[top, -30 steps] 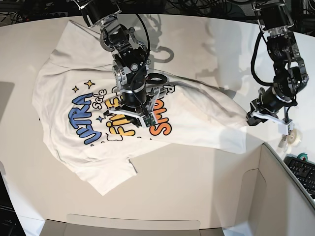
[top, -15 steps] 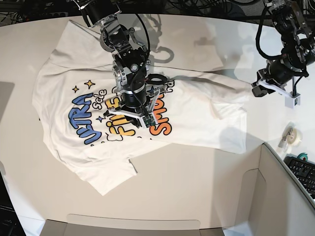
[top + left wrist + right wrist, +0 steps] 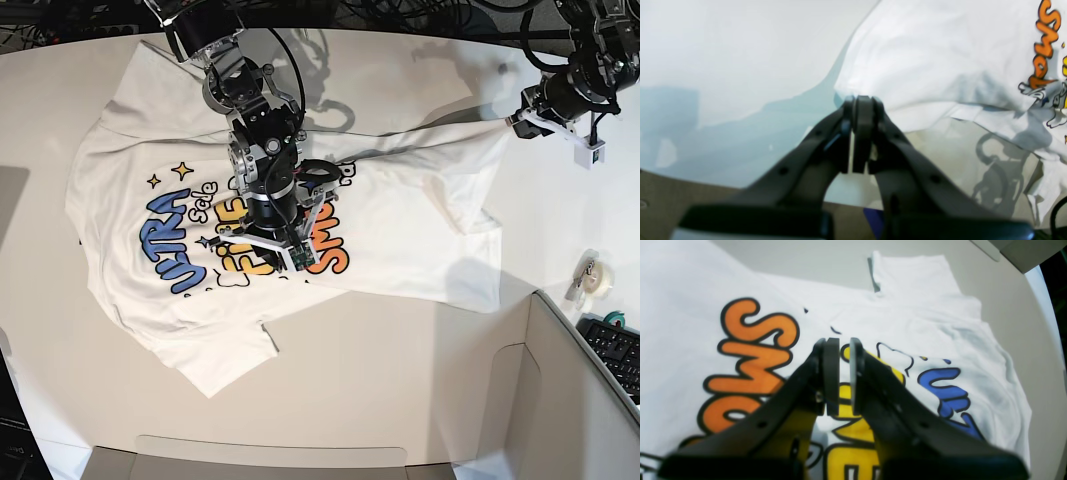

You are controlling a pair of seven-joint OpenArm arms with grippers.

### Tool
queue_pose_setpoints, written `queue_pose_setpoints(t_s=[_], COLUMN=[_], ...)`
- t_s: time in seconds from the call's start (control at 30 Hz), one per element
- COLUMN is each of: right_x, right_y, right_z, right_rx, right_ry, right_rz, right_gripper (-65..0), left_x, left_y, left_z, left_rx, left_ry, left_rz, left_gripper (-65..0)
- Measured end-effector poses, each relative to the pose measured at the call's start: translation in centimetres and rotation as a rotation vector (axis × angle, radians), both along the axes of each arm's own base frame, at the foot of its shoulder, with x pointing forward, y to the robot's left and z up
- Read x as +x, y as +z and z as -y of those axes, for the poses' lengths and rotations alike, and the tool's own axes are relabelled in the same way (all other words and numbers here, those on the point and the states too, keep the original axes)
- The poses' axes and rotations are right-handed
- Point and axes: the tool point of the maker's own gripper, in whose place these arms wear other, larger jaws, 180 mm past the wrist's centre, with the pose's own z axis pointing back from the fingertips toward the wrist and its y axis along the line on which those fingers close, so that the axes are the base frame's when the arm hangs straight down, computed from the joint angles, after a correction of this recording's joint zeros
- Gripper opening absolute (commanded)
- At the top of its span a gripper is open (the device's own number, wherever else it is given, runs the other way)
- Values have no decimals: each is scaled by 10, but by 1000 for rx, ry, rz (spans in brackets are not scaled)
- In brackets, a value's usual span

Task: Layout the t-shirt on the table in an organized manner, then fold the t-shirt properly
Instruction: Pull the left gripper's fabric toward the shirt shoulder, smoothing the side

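My left pincer [image 3: 512,122], at 2 o'clock, pinches t-shirt [image 3: 400,230] hem, lifted off table [image 3: 400,380]. Right pincer [image 3: 839,373] hovers over print, jaws slightly apart, empty.

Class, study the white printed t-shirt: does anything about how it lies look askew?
Yes. The white cartoon-print t-shirt lies crooked on the white table; the left gripper pulls one corner into a stretched ridge.

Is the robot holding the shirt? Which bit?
Yes. The left gripper is shut on an edge of the t-shirt. The right gripper sits over the print with a small gap, holding nothing.
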Motion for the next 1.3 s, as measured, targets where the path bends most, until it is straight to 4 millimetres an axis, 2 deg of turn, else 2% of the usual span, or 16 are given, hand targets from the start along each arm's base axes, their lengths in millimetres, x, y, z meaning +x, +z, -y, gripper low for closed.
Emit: queue_pose_setpoints(t_s=[0.2,0.33,0.47,0.7,0.8,0.97,1.03,1.1,1.2,1.3], right_x=[-1,-1,-1,-1,-2,-3,-3,-1,4,18], right_y=[-1,0,-1,-1,-3,-4,-4,-2,1,9], right_z=[-1,-1,0,0,1,2,2,3,12,41], right_rx=[2,2,1,2,-2,-6,-6,-7,15,13], right_ry=[0,0,-1,0,-1,-1,-1,-3,-40,-119], right_rz=[-3,-2,-3,-4,-7,-9,-9,-4,-1,20], right_gripper=[-599,-599,-599,-598,-598,-598,-598,-598,-598,-597], left_x=[-19,-18,-22,-15,-1,-5,0,21,63,81], left_y=[-6,1,-1,3,10,12,19,30,45,39], left_z=[-13,-31,-35,-35,-34,-41,-51,-50,-31,4], left_rx=[52,128,143,144,139,146,164,164,96,-17], left_ry=[-4,-15,-8,2,5,23,50,54,49,-9], left_rz=[-34,-6,-12,16,58,47,75,132,247,213], left_gripper=[-650,-650,-639,-385,-354,-375,-430,-513,-646,-650])
